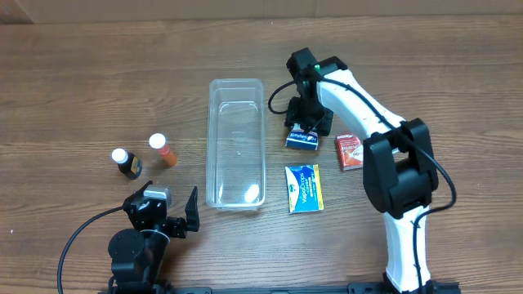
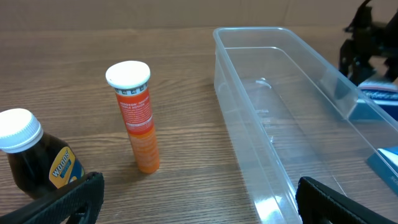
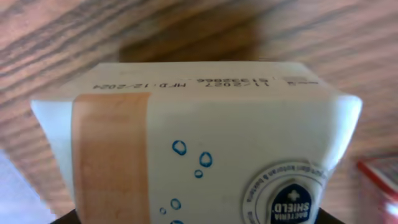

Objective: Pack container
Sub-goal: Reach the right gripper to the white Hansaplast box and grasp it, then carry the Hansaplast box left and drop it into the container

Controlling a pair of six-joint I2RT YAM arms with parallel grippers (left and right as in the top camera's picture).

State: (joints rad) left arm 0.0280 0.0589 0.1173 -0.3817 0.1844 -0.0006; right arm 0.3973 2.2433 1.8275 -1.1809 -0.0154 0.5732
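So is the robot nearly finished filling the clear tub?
Just starting. Done: nothing, the container is empty. In hand: the right gripper is down at the white box beside it; whether it grips, I can't tell. To go: that box, the blue box, red box, orange tube and brown bottle.

Overhead view: bright, even, diffuse light on the brown wood-grain tabletop (image 1: 98,73). Shadows short and soft, frame sharp. Long clear plastic rectangular container (image 1: 211,139) has small white glare spots at its lower end. Left wrist view: well lit, white-capped orange tube (image 2: 138,118) in focus, bright streaks on the container's near wall at lower centre. Black fingers (image 2: 62,198) of the left tool (image 2: 199,210) in the lower corners are soft. Right wrist view: white cardboard box with a tan band (image 3: 205,143) fills the frame, slightly blurred. Dark shadow on the wood above it, right edge blurry.
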